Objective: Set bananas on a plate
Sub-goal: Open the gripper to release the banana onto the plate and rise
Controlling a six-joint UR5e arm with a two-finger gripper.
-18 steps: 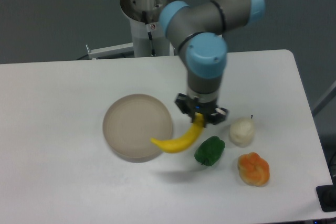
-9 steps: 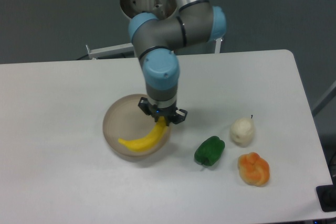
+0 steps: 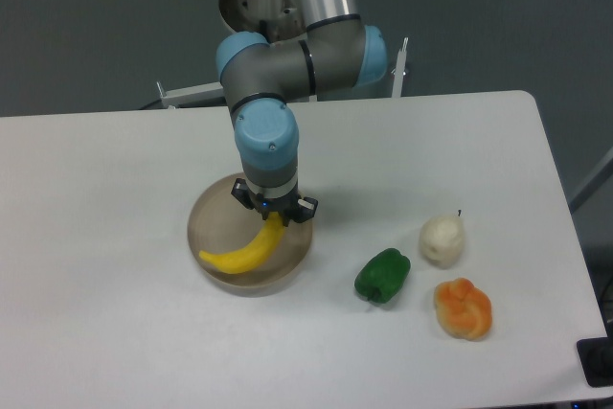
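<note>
The yellow banana (image 3: 243, 250) hangs curved over the beige-tan plate (image 3: 213, 225), its free end reaching toward the plate's front left rim. My gripper (image 3: 275, 216) is shut on the banana's stem end, over the right half of the plate. Whether the banana touches the plate surface I cannot tell. The arm covers the plate's back right part.
A green pepper (image 3: 383, 275) lies right of the plate. A white pear-like fruit (image 3: 442, 239) and a lumpy orange fruit (image 3: 464, 307) sit further right. The robot base (image 3: 263, 16) stands at the table's back edge.
The gripper has carried the banana leftward from beside the green pepper to over the plate, and it has moved slightly further left in the last half second.
</note>
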